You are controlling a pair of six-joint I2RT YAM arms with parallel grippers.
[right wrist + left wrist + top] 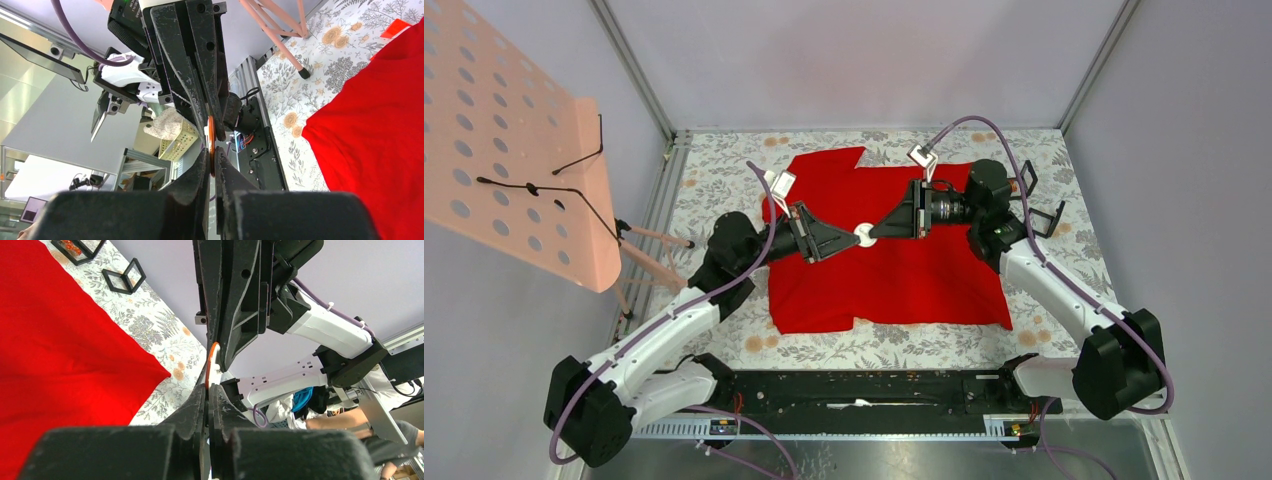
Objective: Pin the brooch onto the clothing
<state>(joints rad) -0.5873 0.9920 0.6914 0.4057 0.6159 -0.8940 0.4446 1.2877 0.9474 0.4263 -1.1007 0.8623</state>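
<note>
The red shirt (894, 255) lies flat on the floral table. A small round white brooch (865, 236) with an orange edge is held edge-on above the shirt's middle. My left gripper (849, 238) comes from the left and my right gripper (879, 233) from the right; both are shut on the brooch, tip to tip. In the left wrist view the brooch (212, 367) stands between my gripper (209, 390) and the right one above it. In the right wrist view the brooch (211, 142) sits in my gripper (212, 155). The shirt shows in both wrist views (60, 340) (380, 135).
A pink perforated board (514, 140) on a pink stand stands at the left with a black wire hanger. Black open frames (1039, 200) lie at the shirt's right edge, also in the left wrist view (125, 276). A black rail (864, 395) runs along the near edge.
</note>
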